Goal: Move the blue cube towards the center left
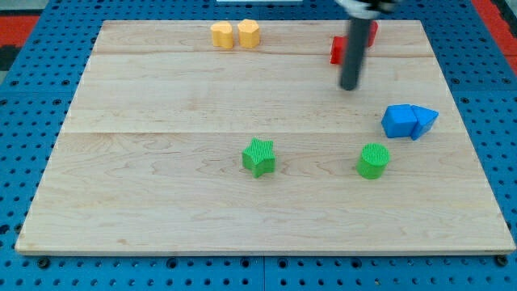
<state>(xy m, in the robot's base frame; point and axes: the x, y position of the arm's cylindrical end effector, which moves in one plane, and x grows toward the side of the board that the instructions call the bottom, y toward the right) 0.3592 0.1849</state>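
The blue cube (pixel 397 121) lies at the view's right, a little above mid-height, touching a blue triangular block (pixel 423 120) on its right side. My tip (pixel 349 87) is above and to the left of the blue cube, apart from it, with bare board between them. The rod rises from the tip to the view's top edge and hides part of the red blocks behind it.
A green star (pixel 258 157) and a green cylinder (pixel 373 160) lie below the middle. Two yellow blocks (pixel 222 35) (pixel 249 33) sit side by side at the top. Red blocks (pixel 337 50) (pixel 371 32) sit at the top right, behind the rod. The wooden board (pixel 161 178) rests on a blue pegboard.
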